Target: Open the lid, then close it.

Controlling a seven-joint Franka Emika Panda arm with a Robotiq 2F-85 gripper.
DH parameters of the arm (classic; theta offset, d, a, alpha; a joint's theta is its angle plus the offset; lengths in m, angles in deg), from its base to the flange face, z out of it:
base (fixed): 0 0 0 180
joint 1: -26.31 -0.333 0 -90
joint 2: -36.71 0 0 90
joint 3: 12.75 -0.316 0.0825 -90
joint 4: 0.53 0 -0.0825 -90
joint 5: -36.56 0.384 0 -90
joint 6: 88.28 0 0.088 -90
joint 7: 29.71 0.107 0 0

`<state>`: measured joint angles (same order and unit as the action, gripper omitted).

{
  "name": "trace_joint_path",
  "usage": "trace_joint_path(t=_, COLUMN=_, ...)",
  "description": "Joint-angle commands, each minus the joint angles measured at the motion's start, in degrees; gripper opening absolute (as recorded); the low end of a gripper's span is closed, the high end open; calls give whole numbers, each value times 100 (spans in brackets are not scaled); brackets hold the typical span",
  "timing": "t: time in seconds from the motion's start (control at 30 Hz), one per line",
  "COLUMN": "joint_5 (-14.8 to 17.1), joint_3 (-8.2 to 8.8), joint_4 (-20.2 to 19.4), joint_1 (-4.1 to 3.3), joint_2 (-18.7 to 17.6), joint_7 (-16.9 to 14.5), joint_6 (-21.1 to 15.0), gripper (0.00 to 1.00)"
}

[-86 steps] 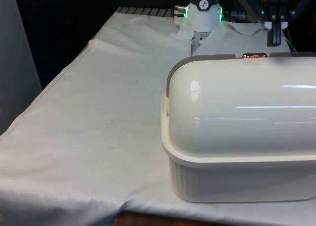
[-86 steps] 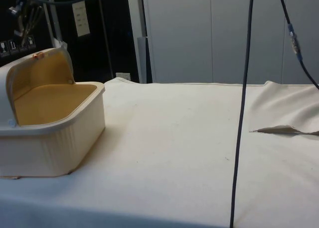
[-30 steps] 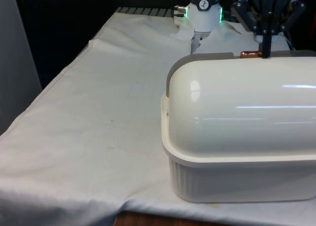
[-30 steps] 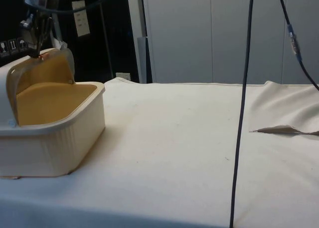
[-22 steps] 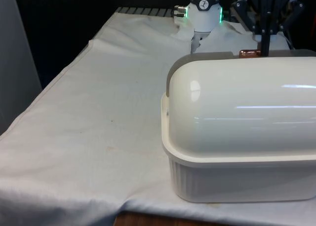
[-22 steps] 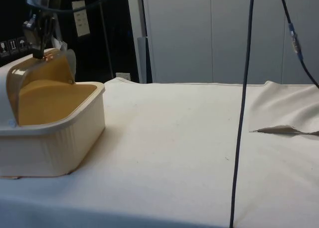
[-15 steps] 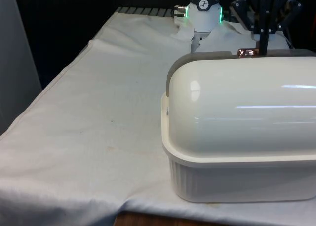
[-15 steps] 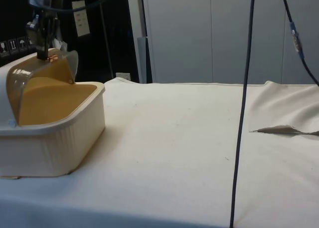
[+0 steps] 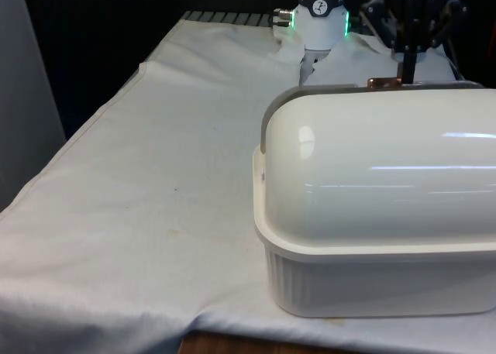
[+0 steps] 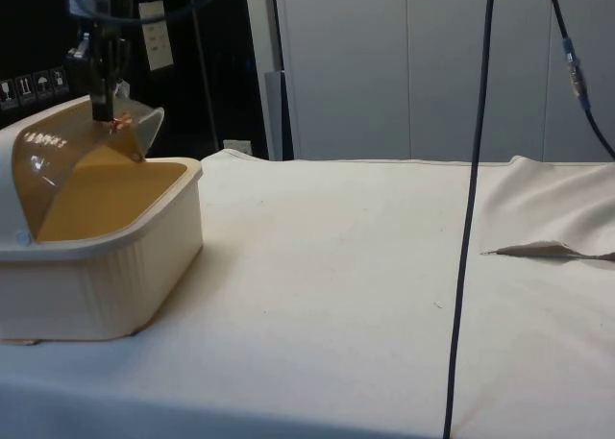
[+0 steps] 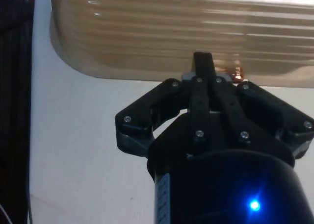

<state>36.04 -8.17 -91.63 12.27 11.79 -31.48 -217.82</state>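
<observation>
A cream bread box (image 9: 372, 183) stands at the front view's right, its back to that camera. In the side view the bread box (image 10: 106, 266) shows its brownish see-through roll lid (image 10: 77, 151) drawn partway down over the opening. The lid's grey edge (image 9: 325, 89) and copper handle (image 9: 382, 81) peek above the box's top. My gripper (image 9: 406, 71) is shut and points straight down, its tips against the copper handle (image 10: 122, 122). In the wrist view the gripper (image 11: 202, 60) has its fingers together, the handle (image 11: 236, 72) just beside them and the lid (image 11: 171, 37) beyond.
The white cloth (image 10: 365, 266) covers the table, with a raised fold (image 10: 543, 249) at the side view's right. A black cable (image 10: 469, 218) hangs down in front of the side camera. The arm's base (image 9: 322, 13) stands behind the box.
My gripper came down onto the copper handle and has carried it outward over the opening. The lid has rolled from fully back to partway down.
</observation>
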Motion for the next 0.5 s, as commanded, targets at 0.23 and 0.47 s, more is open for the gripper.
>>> trace_joint_path(t=0.23, joint_5=46, joint_3=-29, joint_4=-23, joint_1=11, joint_2=34, joint_7=-29, joint_6=395, gripper=0)
trace_joint_path(t=0.47, joint_5=69, joint_3=-46, joint_4=29, joint_1=23, joint_2=-6, joint_7=-63, joint_6=733, gripper=0)
